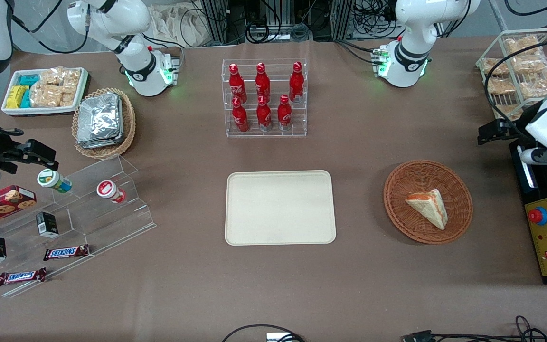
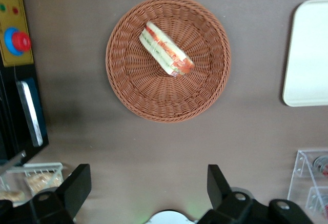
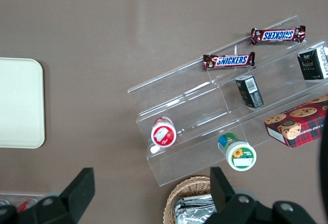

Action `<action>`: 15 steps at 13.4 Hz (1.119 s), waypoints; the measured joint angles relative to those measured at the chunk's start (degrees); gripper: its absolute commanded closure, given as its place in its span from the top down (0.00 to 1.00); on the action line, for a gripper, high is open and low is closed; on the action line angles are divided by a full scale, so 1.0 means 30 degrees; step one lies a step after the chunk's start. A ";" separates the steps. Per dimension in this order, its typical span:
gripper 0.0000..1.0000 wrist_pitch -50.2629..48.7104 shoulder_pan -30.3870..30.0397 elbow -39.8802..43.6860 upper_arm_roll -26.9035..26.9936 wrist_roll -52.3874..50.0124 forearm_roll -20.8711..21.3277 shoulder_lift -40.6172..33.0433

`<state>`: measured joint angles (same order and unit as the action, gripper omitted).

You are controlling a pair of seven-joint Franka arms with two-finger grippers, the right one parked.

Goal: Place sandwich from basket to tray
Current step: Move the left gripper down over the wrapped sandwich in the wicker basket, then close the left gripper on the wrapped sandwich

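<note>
The sandwich [image 1: 429, 206] is a pale triangular wedge with orange-red and green filling. It lies in the round reddish-brown wicker basket [image 1: 397, 209], toward the working arm's end of the table. Both also show in the left wrist view, the sandwich [image 2: 166, 49] in the basket [image 2: 133, 90]. The cream tray [image 1: 280, 207] lies bare at the table's middle, and its rim shows in the left wrist view [image 2: 307, 55]. My left gripper [image 1: 492, 131] hangs above the table, farther from the front camera than the basket and apart from it. In the left wrist view the gripper [image 2: 147, 183] is open and holds nothing.
A black and yellow control box [image 1: 546, 237] with a red button lies beside the basket at the table's end. A wire rack of snack packs [image 1: 520, 71] stands near my arm. A clear rack of red bottles [image 1: 264, 97] stands farther from the front camera than the tray.
</note>
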<state>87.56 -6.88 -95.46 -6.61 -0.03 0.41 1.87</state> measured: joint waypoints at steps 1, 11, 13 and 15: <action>1.00 0.0344 -0.0003 -0.0353 -0.0004 -0.0765 -0.0005 0.0119; 1.00 1.0769 0.0441 -0.7211 0.1240 -1.1823 -0.1413 0.1846; 1.00 1.2169 0.1130 -0.7334 0.1198 -1.4036 -0.1413 0.2958; 1.00 1.3320 0.1839 -0.7327 0.1159 -1.5728 -0.1413 0.3858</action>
<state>127.52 -1.36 -117.44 -3.14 -47.21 -3.83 13.44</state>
